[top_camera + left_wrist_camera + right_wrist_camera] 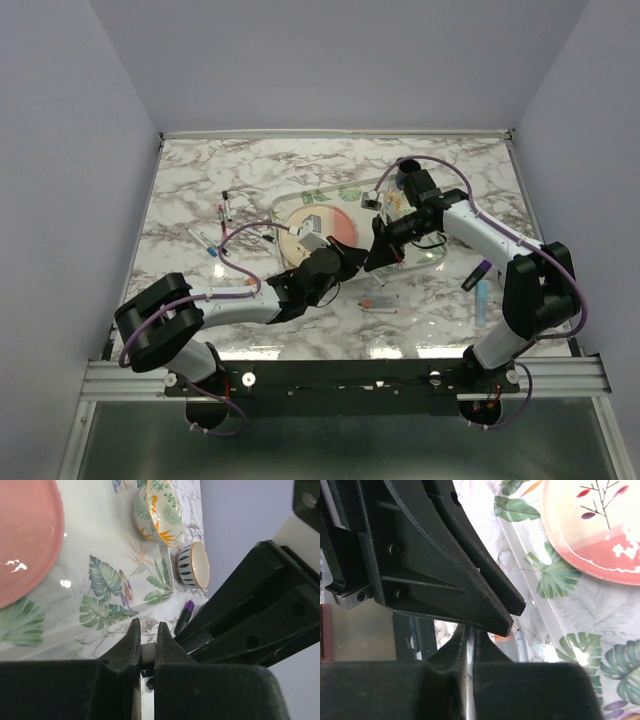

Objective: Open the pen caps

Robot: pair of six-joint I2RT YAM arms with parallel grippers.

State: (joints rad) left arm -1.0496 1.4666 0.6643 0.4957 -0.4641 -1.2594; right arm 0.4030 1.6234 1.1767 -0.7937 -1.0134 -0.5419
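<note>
Overhead view: my two arms meet tip to tip over the middle of the marble table (190, 190), above the near edge of a leaf-print tray (330, 195) that carries a pink plate (335, 222).

The left tool (147, 630) is pinched shut on a short pale piece, which I take to be a pen (147, 655). That pen sits between the two tools, lifted off the table. A speck of blue (144, 673) just under the pale piece may be its cap.

The right tool (470, 635) has its jaws almost together, with a thin pale sliver in the slit. I judge that to be the same pen's other end.

The step looks like the two-handed grip just before pulling. Next, both grips need to hold firm while the tools draw straight apart along the pen.

Much is hidden. Each wrist view is largely filled by the other arm's black body. I cannot tell which tool has the cap and which the barrel. Other pens lie loose on the table, one purple (477, 275) at the right, several small ones at the left (225, 210); their caps are too small to make out.
</note>
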